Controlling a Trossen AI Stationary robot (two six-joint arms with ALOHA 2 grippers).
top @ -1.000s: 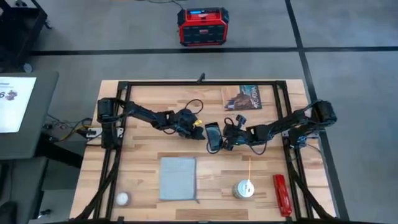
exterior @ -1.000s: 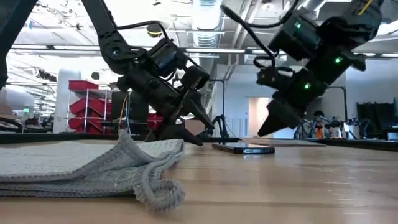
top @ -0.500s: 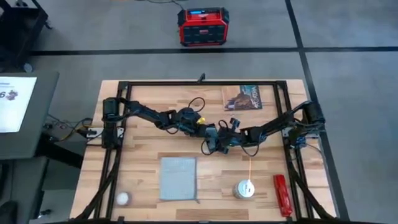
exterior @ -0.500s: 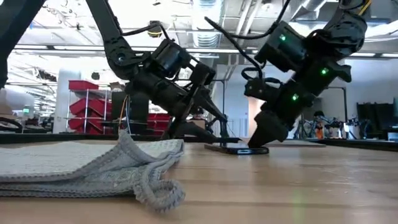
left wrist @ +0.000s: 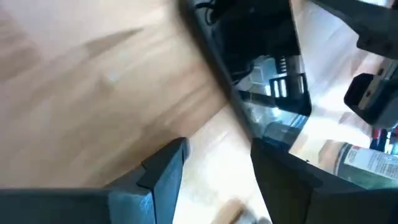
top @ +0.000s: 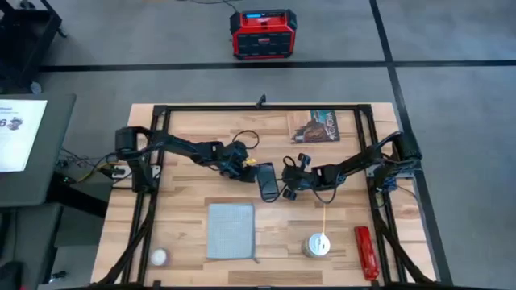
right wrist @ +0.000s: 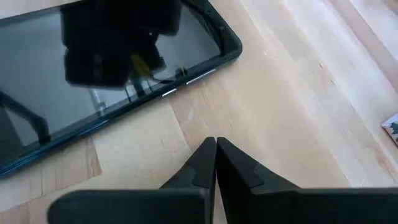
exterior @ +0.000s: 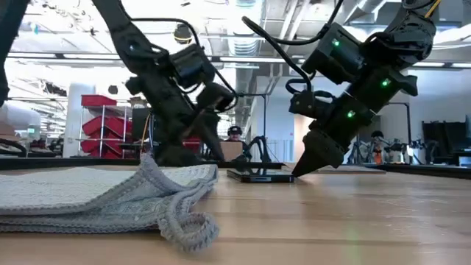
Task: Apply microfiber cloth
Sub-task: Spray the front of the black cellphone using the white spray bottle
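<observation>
The pale grey-blue microfiber cloth lies flat on the wood near the table's front edge, its rumpled corner close to the low camera. No gripper touches it. A black phone lies flat at mid-table, screen up. My left gripper is open at the phone's far-left end, the phone's corner just off one finger. My right gripper is shut, with its tip pointing down at the wood beside the phone's right long edge. My left gripper's one finger stands right at the phone's end corner; I cannot tell whether they touch. My right gripper's shut tip is down at the table beside the phone, with a strip of bare wood between; it does not touch the phone.
A dark printed booklet lies at the far edge, just right of centre. A small round tin with a thin stick, a red bar and a white ball sit along the front. Black frame rails border the table.
My right gripper moved toward the table's left and down onto the phone, then drew back a little to its right edge. The phone slid toward the left edge and turned slightly. My left gripper pulled back a little toward the left.
</observation>
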